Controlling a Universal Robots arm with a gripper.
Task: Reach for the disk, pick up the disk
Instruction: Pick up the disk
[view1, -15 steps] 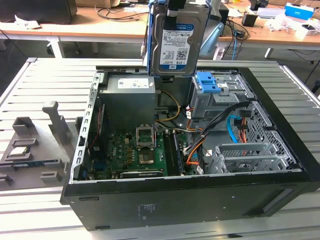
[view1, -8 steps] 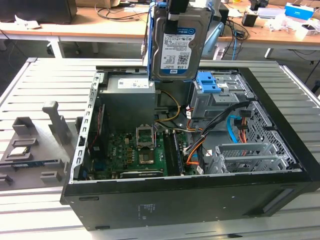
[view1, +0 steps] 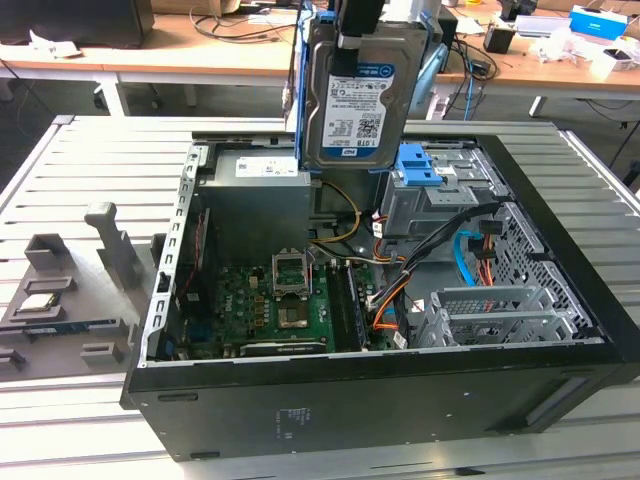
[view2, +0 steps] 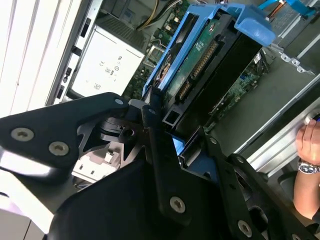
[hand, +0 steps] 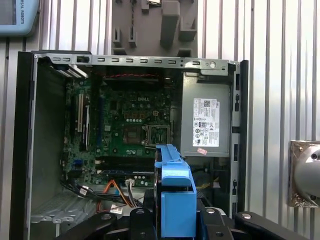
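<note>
Jaws clenched on the disk (view1: 355, 95), gripper (view2: 167, 132) holding it by its top edge. Disk hangs upright, clear above the open PC case (view1: 560, 300), over the drive-bay end w/ blue latch bracket (view1: 420, 165). Reach and pick-up look done; disk's lifted out, nothing left.

My matte black metal gripper (view2: 172, 150) shows flat angular linkage plates joined by silver round-headed screws, with a pale grey block tucked beneath them in the second wrist view.
</note>
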